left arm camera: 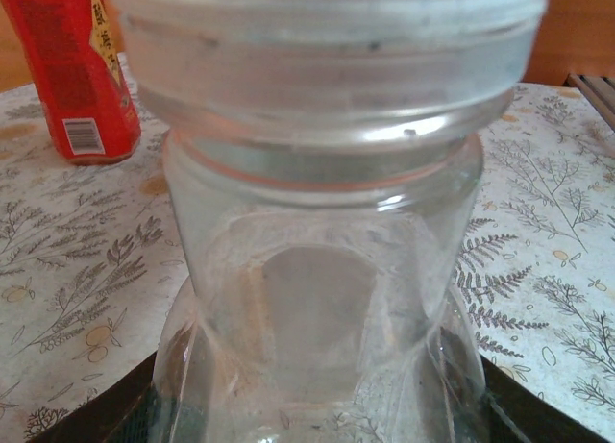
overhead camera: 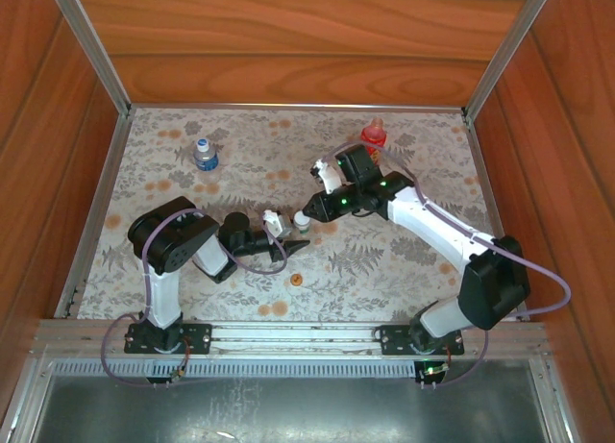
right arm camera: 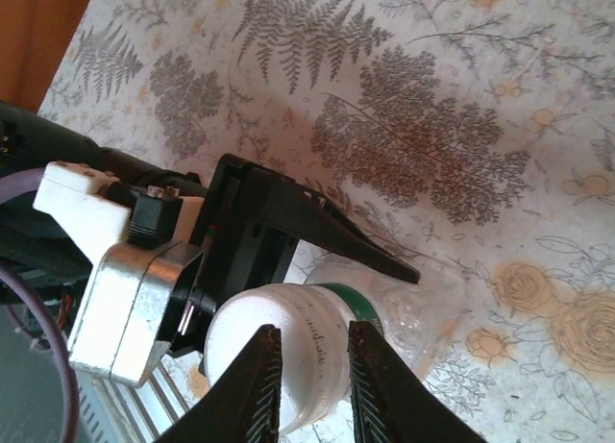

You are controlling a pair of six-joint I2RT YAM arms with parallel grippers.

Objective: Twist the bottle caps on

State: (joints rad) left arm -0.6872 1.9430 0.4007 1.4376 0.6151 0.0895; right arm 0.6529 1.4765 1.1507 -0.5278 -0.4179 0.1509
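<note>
The right tool (right arm camera: 312,333) is part open at the white cap (right arm camera: 288,352), not gripping it. The cap sits on the neck of the slim clear bottle (right arm camera: 415,310), near the middle of the desk (overhead camera: 404,270). The left tool (overhead camera: 285,237) reaches in from the left edge side and grips the bottle's body, its jaws narrowed against the clear plastic. In the left wrist view the bottle (left arm camera: 327,270) is very close and upright, with dark finger edges at its base.

The orange cap (overhead camera: 297,278) lies loose on the desk just nearer the near edge than the two tools. The red bottle (overhead camera: 373,135) stands by the far edge, right of middle. The short clear bottle with a blue label (overhead camera: 205,156) stands towards the far left corner, a blue cap (overhead camera: 203,143) on it.
</note>
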